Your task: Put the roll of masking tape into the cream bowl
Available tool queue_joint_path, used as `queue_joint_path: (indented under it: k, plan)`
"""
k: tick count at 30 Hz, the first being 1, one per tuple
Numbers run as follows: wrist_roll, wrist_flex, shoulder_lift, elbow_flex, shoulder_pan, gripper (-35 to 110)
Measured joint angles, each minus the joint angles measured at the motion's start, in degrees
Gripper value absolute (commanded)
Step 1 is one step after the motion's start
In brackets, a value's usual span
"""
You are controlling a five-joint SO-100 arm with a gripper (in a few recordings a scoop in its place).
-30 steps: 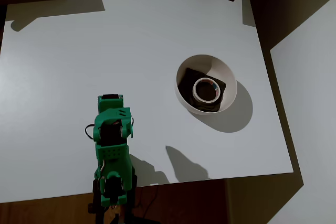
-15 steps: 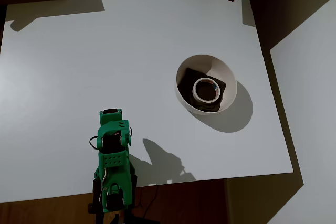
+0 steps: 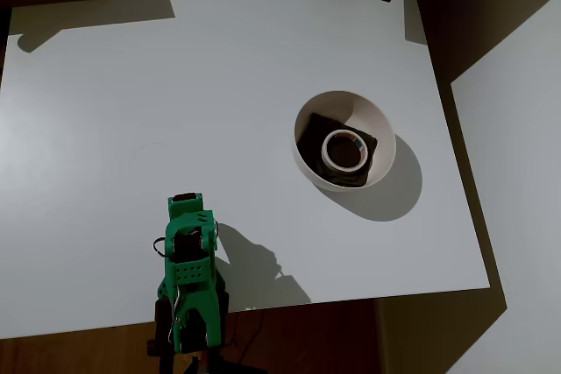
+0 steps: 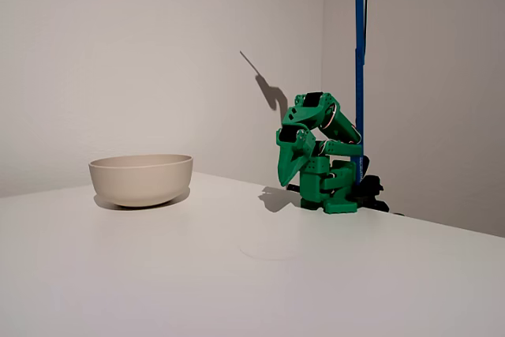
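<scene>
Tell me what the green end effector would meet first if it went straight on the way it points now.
Probably the bare white table: the folded green end effector points down at the surface just ahead of the arm's base, well apart from the round cream bowl. Depth is uncertain.

Overhead view looks straight down on white table (image 3: 175, 85); fixed view sits low at tabletop level (side-on); both share cream bowl (image 3: 379, 133) (image 4: 142, 179) and green arm (image 3: 188, 278) (image 4: 319, 155).

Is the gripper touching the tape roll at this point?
Apart. The overhead view shows the tape roll lying inside the bowl, with bare table between it and the folded-back gripper.
</scene>
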Motion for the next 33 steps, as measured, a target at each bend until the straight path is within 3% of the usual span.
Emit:
queue_joint_path:
  k: [13,19,33]
  plan:
    - [0.6,-1.0,0.0,4.0,0.0,-8]
    - [0.1,-0.8,0.0,4.0,0.8,-1]
    - [0.1,-0.8,0.0,4.0,0.9,-8]
